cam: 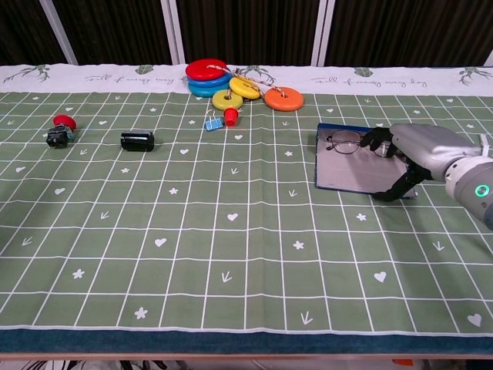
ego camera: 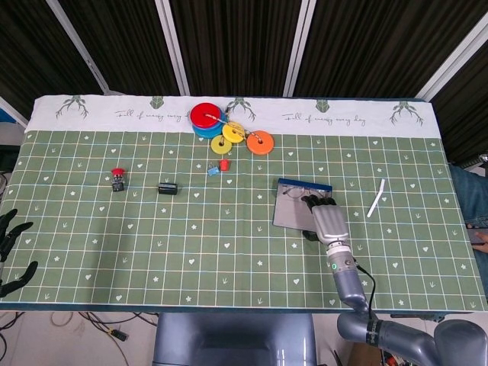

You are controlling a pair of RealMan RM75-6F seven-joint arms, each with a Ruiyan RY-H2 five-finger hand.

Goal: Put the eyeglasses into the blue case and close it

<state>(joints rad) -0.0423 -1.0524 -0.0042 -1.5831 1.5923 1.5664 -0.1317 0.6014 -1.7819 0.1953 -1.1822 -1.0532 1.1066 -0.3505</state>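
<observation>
**Operator:** Where the right hand (cam: 412, 154) sits over the case (cam: 350, 171), what is its condition?

**Technician:** It lies across the right part of the open case, palm down. The dark fingertips (cam: 376, 141) reach to the right end of the eyeglasses (cam: 344, 142), and the thumb points down at the case's near right edge. Whether the fingers actually pinch the frame, I cannot tell (the hand covers that end in both views).

**Operator:** Position of the eyeglasses?

**Technician:** Inside the case, along its far edge, just beside the blue rim. The left lens shows clearly in the chest view; the head view shows only a thin trace. The case lies flat and open, grey lining up, on the green tablecloth (ego camera: 229, 229).

**Operator:** Left hand?

**Technician:** At the near left corner in the head view, above the table edge, fingers spread, holding nothing (ego camera: 11, 248).

**Operator:** Other items on the table?

**Technician:** A stack of coloured rings (cam: 231, 85) at the far centre (red on blue, with yellow and orange discs beside them). Just in front, a small red peg (cam: 230, 116) beside a blue clip (cam: 211, 124). To the left, a black cylinder (cam: 137, 140) and a red-topped button (cam: 60, 130). A white stick (ego camera: 375, 198) lies right of the case, well apart.
</observation>
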